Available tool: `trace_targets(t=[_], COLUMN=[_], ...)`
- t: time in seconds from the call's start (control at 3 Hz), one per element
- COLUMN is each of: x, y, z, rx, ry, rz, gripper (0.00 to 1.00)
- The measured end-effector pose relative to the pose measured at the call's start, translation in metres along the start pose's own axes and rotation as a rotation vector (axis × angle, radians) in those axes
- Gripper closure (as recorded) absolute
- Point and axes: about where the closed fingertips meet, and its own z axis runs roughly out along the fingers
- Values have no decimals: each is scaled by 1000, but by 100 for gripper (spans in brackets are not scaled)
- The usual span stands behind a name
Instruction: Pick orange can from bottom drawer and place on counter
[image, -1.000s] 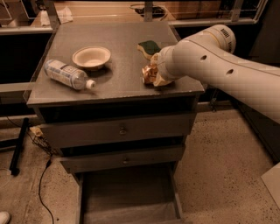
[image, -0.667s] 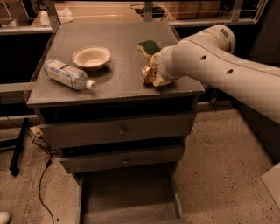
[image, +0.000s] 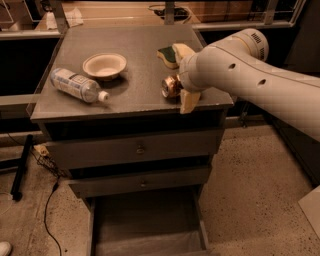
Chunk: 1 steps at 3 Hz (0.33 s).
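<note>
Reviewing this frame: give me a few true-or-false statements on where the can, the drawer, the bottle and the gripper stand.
1. The bottom drawer is pulled out. True.
2. The orange can lies in that drawer. False: it is at the front right of the counter, between the spread fingers of the gripper.
3. The plastic bottle stands upright. False: it lies on its side on the counter.
4. A bowl sits on the counter beside the bottle. True.
</note>
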Motion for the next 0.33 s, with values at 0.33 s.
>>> trace_targets(t=[0.33], x=[0], y=[0], z=[0], rx=[0], ry=[0], rz=[0], gripper=[0])
